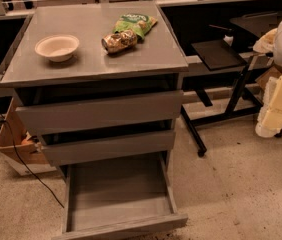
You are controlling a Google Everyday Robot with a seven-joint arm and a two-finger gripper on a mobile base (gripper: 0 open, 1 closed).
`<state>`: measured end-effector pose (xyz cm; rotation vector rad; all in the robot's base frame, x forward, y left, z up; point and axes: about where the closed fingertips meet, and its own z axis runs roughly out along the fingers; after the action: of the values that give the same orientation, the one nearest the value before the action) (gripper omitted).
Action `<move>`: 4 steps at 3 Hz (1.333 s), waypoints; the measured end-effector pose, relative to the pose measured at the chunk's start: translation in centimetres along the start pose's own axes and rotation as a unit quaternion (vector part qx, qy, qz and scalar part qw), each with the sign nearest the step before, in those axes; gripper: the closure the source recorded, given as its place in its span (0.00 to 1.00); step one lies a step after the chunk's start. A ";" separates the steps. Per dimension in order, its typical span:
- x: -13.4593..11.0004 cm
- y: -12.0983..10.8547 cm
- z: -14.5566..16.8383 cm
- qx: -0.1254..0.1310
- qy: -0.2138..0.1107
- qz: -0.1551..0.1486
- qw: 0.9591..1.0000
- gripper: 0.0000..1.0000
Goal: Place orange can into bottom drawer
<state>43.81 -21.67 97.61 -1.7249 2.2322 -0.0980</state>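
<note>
The orange can point(119, 41), shiny and mottled golden-brown, lies on its side on the grey cabinet top point(81, 64), touching the green snack bag point(135, 23) behind it. The bottom drawer point(118, 194) is pulled out towards me; its wide shallow grey tray has nothing in it. The two upper drawers point(101, 111) are pushed in further. My gripper point(273, 118) hangs at the far right edge of the view, cream-coloured and pointing down. It is well to the right of the cabinet and above the level of its top, holding nothing that I can see.
A pale bowl point(57, 47) stands on the cabinet top to the left of the can. A black stand on wheeled legs point(216, 54) is right of the cabinet. A cardboard box point(13, 144) and a black cable point(28, 171) are on the floor at the left.
</note>
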 end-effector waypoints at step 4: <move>-9.9 -9.3 3.1 0.064 -0.091 -0.060 0.992 0.00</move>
<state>55.58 -14.34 99.01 -1.7245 1.9494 -0.1054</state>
